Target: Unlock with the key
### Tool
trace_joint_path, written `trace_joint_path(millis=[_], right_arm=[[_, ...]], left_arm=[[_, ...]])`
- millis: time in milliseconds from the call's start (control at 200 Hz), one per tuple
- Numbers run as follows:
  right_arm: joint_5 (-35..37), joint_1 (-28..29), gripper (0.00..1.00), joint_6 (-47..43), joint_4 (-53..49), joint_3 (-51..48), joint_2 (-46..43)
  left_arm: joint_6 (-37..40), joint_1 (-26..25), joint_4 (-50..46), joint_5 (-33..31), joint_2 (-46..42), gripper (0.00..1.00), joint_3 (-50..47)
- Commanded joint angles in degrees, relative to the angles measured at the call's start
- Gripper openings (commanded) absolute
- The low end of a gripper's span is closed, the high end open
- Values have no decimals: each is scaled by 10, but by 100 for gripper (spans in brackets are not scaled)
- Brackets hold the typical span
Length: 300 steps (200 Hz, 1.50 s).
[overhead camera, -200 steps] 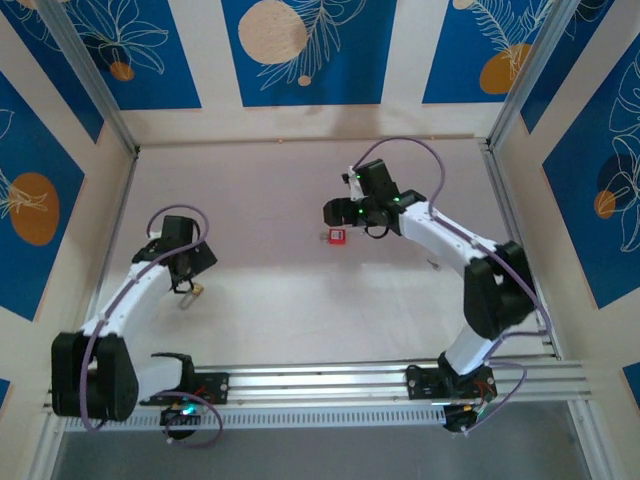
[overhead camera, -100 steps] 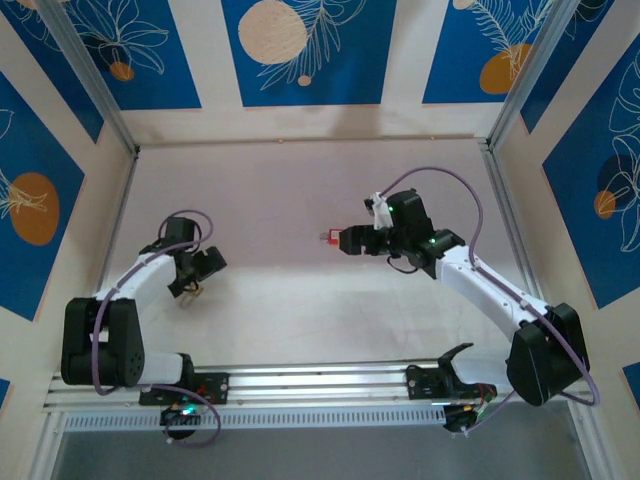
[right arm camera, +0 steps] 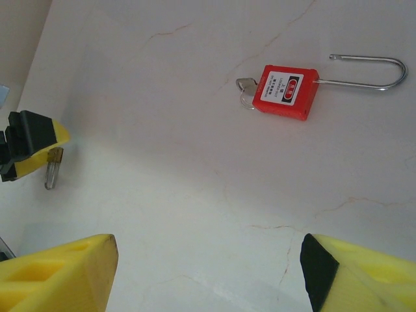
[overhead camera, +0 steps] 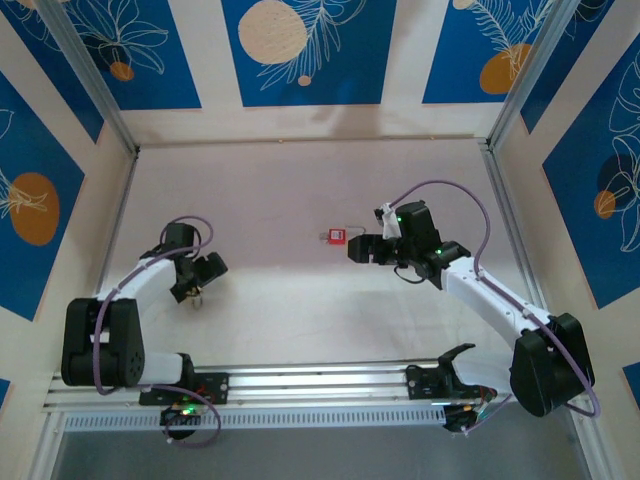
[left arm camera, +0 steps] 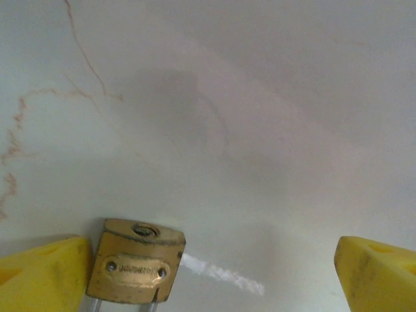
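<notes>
Top external view: the table (overhead camera: 290, 320) has loads of bare room in the middle and front. It's boxed in by walls (overhead camera: 310, 122) on 3 sides, with an aluminium rail (overhead camera: 320, 378) along the near edge. A brass padlock lies left of centre, well apart from the red padlock (right arm camera: 286, 91).

On the left wrist cam its blocky brass body points away from the lens, and 2 thin silver wires run back out of frame. The left gripper (left arm camera: 211, 276) is spread wide around it, left yellow fingertip (left arm camera: 42, 273) just beside the brass; can't tell if it's touching.

The right gripper (right arm camera: 208, 273) gapes wide too, nothing in it, padlock lying ahead with its silver shackle (right arm camera: 354, 84) swung open. Tabletop's pale, smooth, faintly veined.
</notes>
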Motion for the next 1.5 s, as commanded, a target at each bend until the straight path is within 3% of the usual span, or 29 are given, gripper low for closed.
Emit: trace_joint_path(millis=[0, 210, 465, 840, 1146, 1496], right_arm=[[-11, -4, 76, 2, 8, -4, -11], [-19, -8, 75, 2, 11, -2, -10], [-29, -13, 74, 3, 20, -6, -15], [-35, -29, 73, 6, 26, -28, -45], [-39, -35, 73, 12, 31, -31, -48], [-30, -34, 73, 19, 33, -35, -43]], left_arm=[[-9, 2, -7, 28, -27, 93, -15], [-7, 1, -61, -71, -37, 85, -1], [-5, 1, -102, -72, 46, 73, 53], [8, 0, -91, -76, 80, 39, 50], [43, -6, -101, -73, 60, 28, 65], [61, -81, -115, -103, 46, 29, 99]])
